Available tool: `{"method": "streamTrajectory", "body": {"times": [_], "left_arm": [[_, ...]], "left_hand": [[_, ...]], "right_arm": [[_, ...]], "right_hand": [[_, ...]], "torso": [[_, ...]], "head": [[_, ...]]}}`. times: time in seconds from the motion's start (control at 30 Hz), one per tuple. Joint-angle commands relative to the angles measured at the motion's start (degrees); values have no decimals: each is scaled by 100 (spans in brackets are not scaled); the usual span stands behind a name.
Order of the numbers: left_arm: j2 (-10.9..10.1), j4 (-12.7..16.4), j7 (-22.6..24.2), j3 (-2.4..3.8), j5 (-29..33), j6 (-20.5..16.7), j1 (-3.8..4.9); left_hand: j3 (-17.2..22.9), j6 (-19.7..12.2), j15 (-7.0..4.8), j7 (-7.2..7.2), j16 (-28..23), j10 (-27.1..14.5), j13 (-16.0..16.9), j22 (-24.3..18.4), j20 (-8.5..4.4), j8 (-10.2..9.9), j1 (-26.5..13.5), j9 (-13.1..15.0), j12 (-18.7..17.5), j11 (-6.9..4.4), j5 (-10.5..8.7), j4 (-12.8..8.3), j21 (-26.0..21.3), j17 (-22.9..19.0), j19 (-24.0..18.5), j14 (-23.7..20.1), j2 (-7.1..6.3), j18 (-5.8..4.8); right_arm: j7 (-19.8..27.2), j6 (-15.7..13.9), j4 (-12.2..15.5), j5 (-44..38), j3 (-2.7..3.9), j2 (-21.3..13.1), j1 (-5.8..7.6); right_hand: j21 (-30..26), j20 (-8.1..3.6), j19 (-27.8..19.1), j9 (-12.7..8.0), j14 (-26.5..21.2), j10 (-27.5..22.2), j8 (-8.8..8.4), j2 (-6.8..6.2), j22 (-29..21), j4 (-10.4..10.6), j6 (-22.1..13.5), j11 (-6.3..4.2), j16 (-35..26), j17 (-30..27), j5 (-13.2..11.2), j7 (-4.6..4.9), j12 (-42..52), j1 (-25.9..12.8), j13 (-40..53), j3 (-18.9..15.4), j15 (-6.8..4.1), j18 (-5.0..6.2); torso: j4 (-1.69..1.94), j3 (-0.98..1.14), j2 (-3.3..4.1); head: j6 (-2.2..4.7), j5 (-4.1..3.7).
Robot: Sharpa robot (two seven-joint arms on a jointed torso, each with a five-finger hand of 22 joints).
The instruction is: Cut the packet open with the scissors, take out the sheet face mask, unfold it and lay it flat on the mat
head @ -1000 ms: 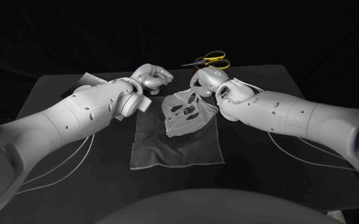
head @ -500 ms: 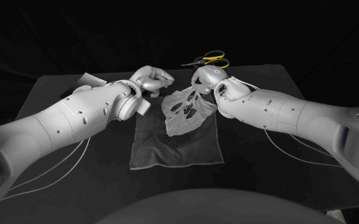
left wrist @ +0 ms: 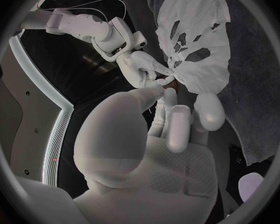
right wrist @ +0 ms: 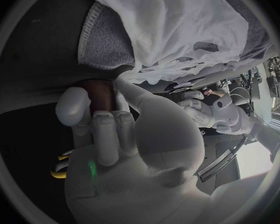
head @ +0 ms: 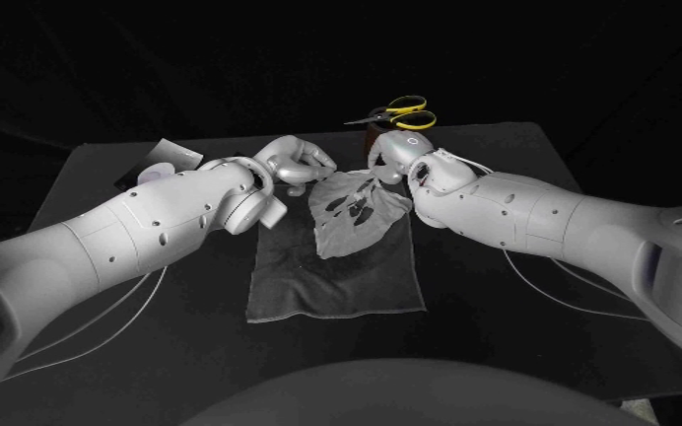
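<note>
The right hand (head: 392, 155) pinches the sheet mask (head: 356, 211) by its top edge above the mat's (head: 338, 283) far end, a grasp the left wrist view shows plainly. The left hand (head: 295, 162) reaches in just beside it, fingers loosely curled; I cannot tell whether it grips. Scissors (head: 399, 113) lie at the bench's (head: 469, 347) far edge and the packet (head: 170, 154) lies near its left edge.

Left hand (head: 296, 160) shifted closer to sheet face mask (head: 356, 211).

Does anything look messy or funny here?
Yes. The sheet face mask isn't flat: it lies wrinkled and slanted at the far end of the mat, one edge pinched up by the right hand.
</note>
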Motion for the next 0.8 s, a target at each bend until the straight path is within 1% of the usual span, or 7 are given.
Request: {"method": "streamTrajectory", "body": {"times": [0.03, 0.1, 0.2, 0.3, 0.47, 0.7, 0.8], "left_arm": [[7, 16, -278, 1, -361, 195, -1], [13, 11, -319, -1, -401, 220, -2], [38, -7, -417, -8, -514, 267, -8], [59, -22, -476, -12, -573, 282, -15], [78, -30, -538, -16, -677, 277, -23], [120, -71, -686, -22, -859, 290, -28], [146, -109, -753, -28, -935, 292, -29]], "left_hand": [[-13, -47, 2, 3, 50, 41, 2, 37, 18, -42, -57, -25, 41, 4, 13, 29, 43, 63, 77, 66, 13, 52], [-15, -56, 5, 7, 57, 52, 9, 54, 20, -59, -56, -39, 61, 7, 13, 31, 59, 81, 95, 81, 13, 47], [-25, -94, 12, 16, 88, 87, 41, 109, 28, -125, -63, -88, 141, 15, 13, 41, 113, 177, 153, 142, 6, 31], [-28, -117, 15, 18, 109, 105, 77, 137, 32, -187, -63, -133, 220, 16, 13, 46, 142, 241, 184, 184, 0, 24], [-29, -151, 15, 22, 161, 122, 160, 247, 34, -323, -60, -225, 391, 17, 13, 56, 246, 425, 288, 291, -6, -7], [-7, -195, -21, -3, 210, 139, 238, 344, 11, -549, -70, -353, 548, -32, 14, 79, 341, 605, 380, 393, -20, -32], [10, -255, -37, 2, 218, 130, 257, 365, -6, -690, -81, -422, 585, -52, 14, 101, 363, 633, 401, 411, -23, -38]], "right_arm": [[-315, 77, 11, -110, -3, -19, -9], [-310, 25, 14, -62, -5, -20, -12], [-287, -97, 38, 60, -10, -20, -23], [-301, -170, 64, 122, -14, -21, -32], [-450, -168, 108, 117, -19, -38, -41], [-507, -185, 229, 163, -26, -116, -54], [-518, -252, 319, 193, -27, -172, -63]], "right_hand": [[-68, -7, -56, 43, 610, 561, 52, -83, 621, 74, -55, -33, 21, 1504, 17, 1, -77, -148, 1445, -12, -37, 61], [-121, 0, -77, 18, 610, 544, -12, -180, 605, 205, -196, -5, 21, 1504, 11, 41, -128, -342, 1413, -129, -26, 68], [-163, 63, -90, -98, 610, 522, -241, -428, 591, 555, -596, 144, 21, 1504, 10, 219, -199, -803, 1368, -463, 89, 57], [-183, 132, -90, -182, 610, 499, -393, -497, 583, 832, -861, 230, 21, 1504, 19, 316, -267, -987, 1325, -667, 169, 56], [-203, 184, -89, -232, 610, 478, -468, -411, 577, 1014, -977, 270, 21, 1504, 21, 359, -332, -905, 1282, -705, 205, 67], [-265, 209, -111, -258, 606, 461, -499, -381, 560, 1079, -1021, 289, 14, 1492, 24, 381, -381, -808, 1250, -692, 224, 82], [-244, 222, -98, -275, 608, 462, -502, -257, 565, 1147, -1013, 296, 17, 1498, 22, 389, -377, -712, 1251, -606, 232, 81]], "torso": [[-2, 5, -1], [0, 5, -2], [0, 8, 0], [0, 5, 2], [1, -3, -1], [9, -3, -1], [2, -1, 0]], "head": [[1, -13], [1, -17], [1, -21], [1, -28], [1, -39], [1, -36], [1, -39]]}}
